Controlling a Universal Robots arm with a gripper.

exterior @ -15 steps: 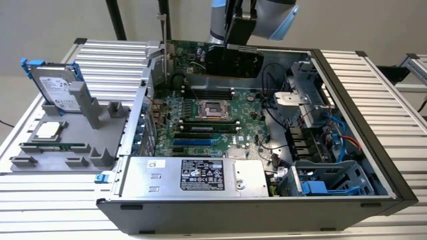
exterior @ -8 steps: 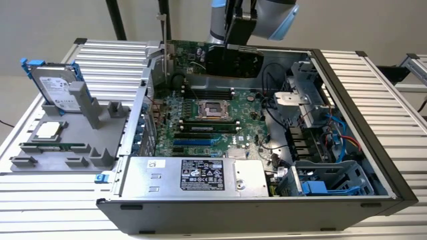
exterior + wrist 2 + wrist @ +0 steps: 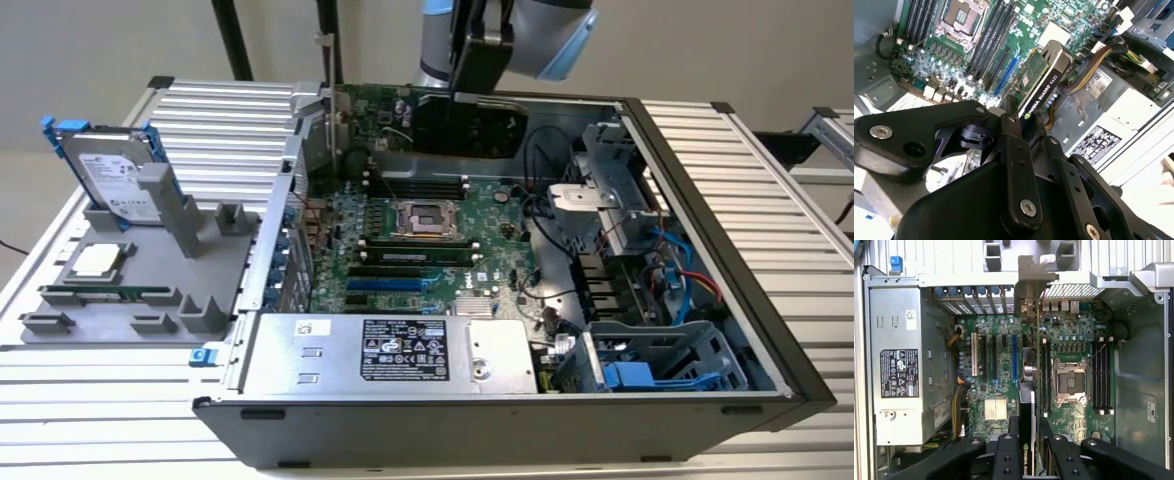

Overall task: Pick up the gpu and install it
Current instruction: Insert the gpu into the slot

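The gripper (image 3: 1029, 437) gripped the gpu (image 3: 1027, 395) between its 2 fingers, holding it edge-on over the motherboard (image 3: 1074, 340) inside the open computer case (image 3: 1139, 365). The card's long axis ran parallel to the expansion slots (image 3: 1014, 355) — silver bracket (image 3: 1035, 275) pointing toward the case's rear wall, opposite end free beyond the jaws.

This is a robotics lab for computer assembly. In the exterior view, a ribbed aluminium-profile bench (image 3: 754, 210) carries an open black desktop computer case (image 3: 534, 440) lying on its side, its green motherboard (image 3: 400, 250) exposed. Beside the case, a grey moulded fixture tray (image 3: 154, 270) racks a silver hard drive with blue frame (image 3: 114, 180). A grey-and-blue robot arm (image 3: 527, 40) hangs before a plain pale wall (image 3: 721, 50). In the first wrist view, its black hand (image 3: 1029, 432) clamps the gpu (image 3: 1026, 400), a green card with a black cooler.
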